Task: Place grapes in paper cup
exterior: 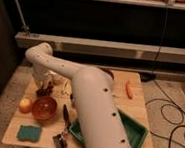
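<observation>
Toward the left-centre of the frame, at the end of the white arm [89, 108] that bent down from its elbow in the upper left, the gripper [45, 85] stood low over the wooden table [130, 107]. Its fingers were drawn together, and the grapes [45, 90], a small dark knobbly bunch, sat right at their tips, so the bunch looked pinched between them while it rested on the tabletop. Just below the bunch in the frame lay a brown wooden bowl [44, 108], with an orange-yellow fruit [25, 104] to its left. A green tray [138, 135] filled the lower right, partly behind the arm.

A pale rounded shape just right of the wrist was most likely the paper cup [57, 77], close beside the grapes, though the arm hid much of it.

The step in hand seemed to be the grasp itself, with the carry not yet begun. The next move would call for a straight lift that cleared the bowl's rim. After that came a short shift up and to the right, to centre the bunch over the cup's mouth before letting go.
</observation>
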Robot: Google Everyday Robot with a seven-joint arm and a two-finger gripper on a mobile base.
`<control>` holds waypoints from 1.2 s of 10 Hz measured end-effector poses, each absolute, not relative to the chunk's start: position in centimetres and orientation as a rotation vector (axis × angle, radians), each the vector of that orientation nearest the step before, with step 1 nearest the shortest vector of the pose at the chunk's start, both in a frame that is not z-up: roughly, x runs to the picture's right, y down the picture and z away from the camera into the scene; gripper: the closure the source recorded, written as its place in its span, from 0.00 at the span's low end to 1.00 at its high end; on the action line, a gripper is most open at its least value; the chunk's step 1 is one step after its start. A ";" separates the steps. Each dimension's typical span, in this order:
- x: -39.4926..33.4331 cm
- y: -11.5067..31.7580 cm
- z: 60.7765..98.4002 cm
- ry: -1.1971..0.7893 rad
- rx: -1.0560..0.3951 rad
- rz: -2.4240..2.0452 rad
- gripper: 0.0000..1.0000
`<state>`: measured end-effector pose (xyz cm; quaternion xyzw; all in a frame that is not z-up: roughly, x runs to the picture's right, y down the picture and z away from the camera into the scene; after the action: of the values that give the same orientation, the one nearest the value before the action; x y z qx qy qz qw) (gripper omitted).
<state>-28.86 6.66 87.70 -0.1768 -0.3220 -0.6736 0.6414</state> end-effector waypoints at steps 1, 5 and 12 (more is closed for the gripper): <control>-28.2 5.1 86.0 -0.749 -0.343 -1.518 1.00; -25.0 -1.5 79.1 -0.757 -0.163 -1.479 1.00; -17.7 -13.0 73.1 -0.700 0.086 -1.381 1.00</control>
<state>-17.74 -13.00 73.12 0.0386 -0.3160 -0.6232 0.7143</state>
